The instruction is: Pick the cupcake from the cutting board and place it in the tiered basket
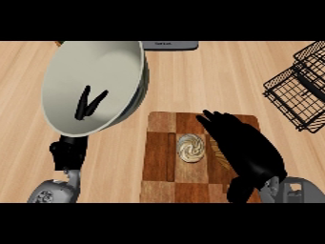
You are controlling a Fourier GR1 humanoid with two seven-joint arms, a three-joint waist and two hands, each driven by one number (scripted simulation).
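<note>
The cupcake (191, 147), with pale swirled frosting, stands on the checkered wooden cutting board (161, 181) in the lower middle. My right hand (246, 147) is open over the board's right half. Its fingers stretch forward just to the right of the cupcake, and I cannot tell whether they touch it. The black wire tiered basket (309, 86) stands at the upper right, apart from the board. My left hand (66, 152) at the lower left holds up a large pale dish, with its fingertips (87, 105) showing dark against it.
A large pale round dish (94, 71) fills the upper left, its rim near the board's far left corner. A grey object (170, 45) sits at the counter's far edge. Light wooden counter (221, 76) lies between board and basket.
</note>
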